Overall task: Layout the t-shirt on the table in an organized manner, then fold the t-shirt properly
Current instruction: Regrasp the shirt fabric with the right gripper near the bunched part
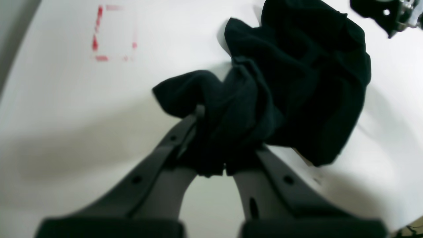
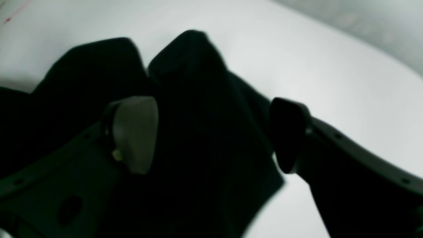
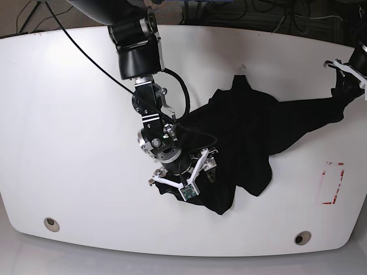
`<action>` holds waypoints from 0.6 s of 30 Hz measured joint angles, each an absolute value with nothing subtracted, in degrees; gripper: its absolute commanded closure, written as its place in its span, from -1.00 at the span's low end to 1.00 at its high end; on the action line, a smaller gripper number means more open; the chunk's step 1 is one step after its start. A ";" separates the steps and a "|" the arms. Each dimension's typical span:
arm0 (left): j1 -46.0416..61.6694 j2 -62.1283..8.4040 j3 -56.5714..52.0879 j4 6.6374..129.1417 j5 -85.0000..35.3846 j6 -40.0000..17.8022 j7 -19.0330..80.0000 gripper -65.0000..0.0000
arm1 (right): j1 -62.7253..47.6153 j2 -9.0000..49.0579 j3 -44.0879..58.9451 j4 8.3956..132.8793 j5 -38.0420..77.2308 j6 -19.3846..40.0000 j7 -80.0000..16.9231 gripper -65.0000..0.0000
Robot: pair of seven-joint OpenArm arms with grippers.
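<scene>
My left pincer (image 1: 211,145): clamped shut on a bunched fold of the t-shirt (image 1: 297,79), the cloth pinched between both fingers; in the base view it sits at the table's far right edge (image 3: 344,77).
My right pincer (image 2: 211,135): jaws standing wide apart, one finger (image 2: 135,132) over the cloth and the other at its edge, nothing pinched between them; in the base view it hangs low over the shirt's left edge (image 3: 189,172).
T-shirt: one, black, crumpled in the middle of the table (image 3: 74,143), with one arm of cloth (image 3: 309,112) stretched out to my left pincer.
Table: one, glossy white with curved edges.
Holes: two small round ones along the near edge, one left (image 3: 51,223), one right (image 3: 302,237).
Red marking: one rectangle (image 3: 332,183), well apart from the shirt, near the right end.
Cable: one dark cable (image 3: 92,57) running along my right arm.
Only the base view shows: the whole shirt, both holes, both arms together.
Only the left wrist view shows: the pinch itself.
Only the right wrist view shows: the gap between my right fingers, though blurred; the shirt (image 2: 205,115) is plain black here, no print to be made out.
</scene>
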State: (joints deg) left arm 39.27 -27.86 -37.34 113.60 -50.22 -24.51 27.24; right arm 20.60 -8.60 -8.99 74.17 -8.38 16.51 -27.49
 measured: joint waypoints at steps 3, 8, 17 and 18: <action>39.27 -27.97 -37.34 113.60 -48.80 -24.49 27.16 1.00 | 22.22 -8.62 -9.04 70.02 -5.56 16.53 -27.49 -0.56; 39.09 -26.37 -37.34 113.60 -46.61 -24.47 26.94 1.00 | 23.64 -8.56 -8.95 66.74 -3.42 15.99 -27.59 -0.56; 39.13 -24.16 -37.08 113.60 -43.20 -24.47 27.16 1.00 | 23.59 -8.36 -10.57 66.13 -2.52 15.55 -27.31 -0.13; 39.05 -24.27 -37.08 113.60 -43.07 -24.47 27.03 1.00 | 23.59 -8.29 -11.11 65.93 -2.50 15.59 -27.27 -0.07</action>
State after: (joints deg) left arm 39.05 -24.27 -37.08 113.60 -43.07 -24.47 27.03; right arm 23.59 -8.29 -11.11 65.93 -2.50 15.59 -27.27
